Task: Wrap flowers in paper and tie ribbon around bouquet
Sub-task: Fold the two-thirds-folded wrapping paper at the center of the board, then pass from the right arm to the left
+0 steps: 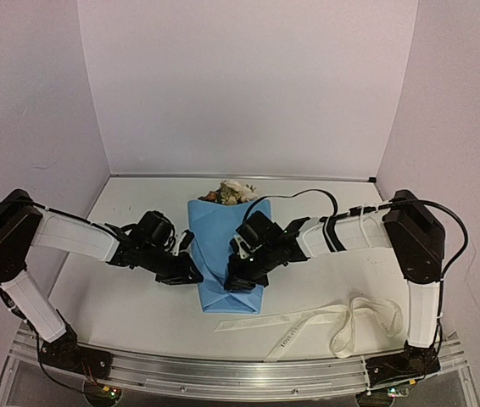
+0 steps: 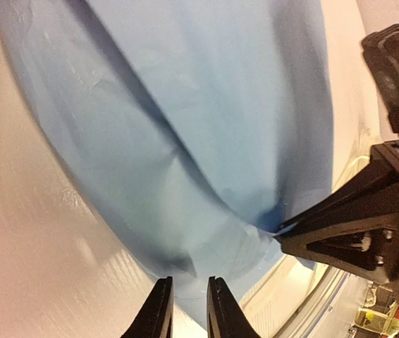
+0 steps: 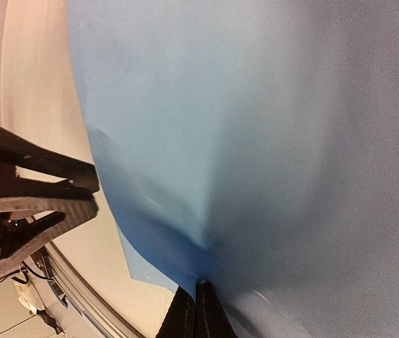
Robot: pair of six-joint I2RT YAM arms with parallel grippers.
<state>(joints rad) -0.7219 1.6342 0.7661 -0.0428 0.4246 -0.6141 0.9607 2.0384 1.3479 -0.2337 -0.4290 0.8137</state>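
Observation:
The light-blue paper (image 1: 220,239) lies folded over the flowers (image 1: 232,192) in the middle of the table, as a bouquet with cream and rust blooms showing at its far end. My right gripper (image 3: 198,287) is shut on a fold of the paper (image 3: 256,141) near its near end. My left gripper (image 2: 189,303) hovers at the bundle's left edge, its jaws a narrow gap apart and nothing held between them, the paper (image 2: 185,127) just beyond the tips. The cream ribbon (image 1: 308,320) lies loose on the table at the near right, touching neither gripper.
White walls close in the table on three sides. A metal rail (image 1: 223,373) runs along the near edge, between the arm bases. The right arm's cable (image 1: 308,193) loops over the bouquet's right side and the table beside it.

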